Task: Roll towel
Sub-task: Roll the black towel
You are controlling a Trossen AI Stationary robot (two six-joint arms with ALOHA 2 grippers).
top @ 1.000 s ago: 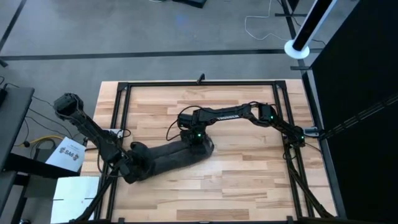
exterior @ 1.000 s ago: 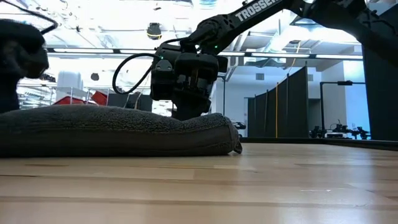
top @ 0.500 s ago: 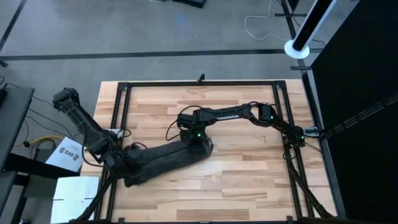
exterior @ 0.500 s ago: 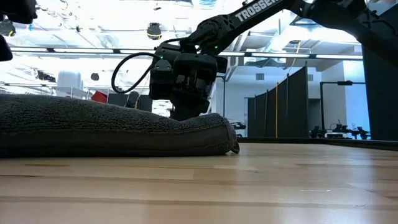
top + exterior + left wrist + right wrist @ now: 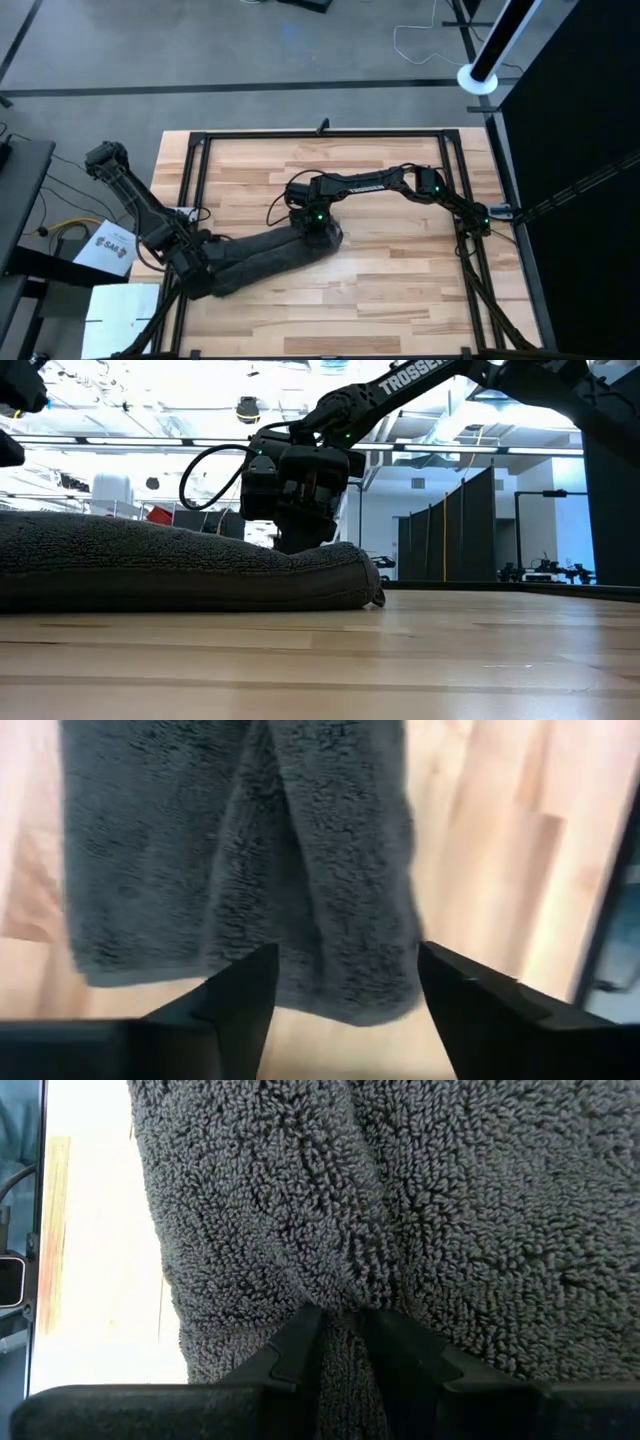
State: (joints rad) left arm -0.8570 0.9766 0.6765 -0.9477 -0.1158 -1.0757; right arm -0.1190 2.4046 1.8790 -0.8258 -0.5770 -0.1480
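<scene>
Looking down from above, the towel [image 5: 265,257] lies as a long dark roll slantwise across the bench [image 5: 400,290], my left pincer [image 5: 196,280] at its lower left end, my right pincer [image 5: 318,228] at the other. Level with the bench, the right pincer [image 5: 298,540] presses into the roll. My left wrist shows fingers [image 5: 240,995] spread apart, gripping nothing. My right wrist shows fingers [image 5: 300,1342] pinching a towel fold.

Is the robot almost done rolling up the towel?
Partly. The dark grey fluffy towel already lies bunched into a long loose bundle. The right gripper pinches a fold at one end, while the left gripper stands open above the other end. A tight, neat roll is not made yet.
</scene>
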